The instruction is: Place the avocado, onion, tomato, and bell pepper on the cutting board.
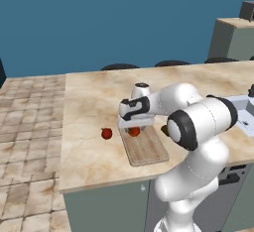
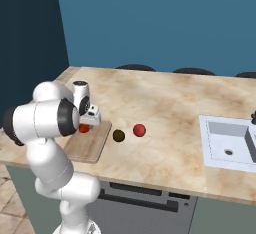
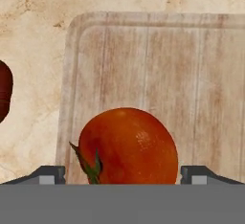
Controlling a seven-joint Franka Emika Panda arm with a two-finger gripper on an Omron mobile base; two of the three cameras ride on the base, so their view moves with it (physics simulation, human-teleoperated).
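While the arm half-hides the tomato (image 1: pixel 134 132) on the cutting board (image 1: pixel 147 149), the claw (image 3: pixel 122 173) stands spread.

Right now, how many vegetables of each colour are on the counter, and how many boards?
Red or orange-red vegetables: 3 (tomato, onion, bell pepper)
Dark olive vegetables: 1 (avocado)
Wooden cutting board: 1
Total: 5

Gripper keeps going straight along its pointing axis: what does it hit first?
The tomato, sitting between the open fingers of the gripper. Below it lies the cutting board. Depth to the tomato is unclear.
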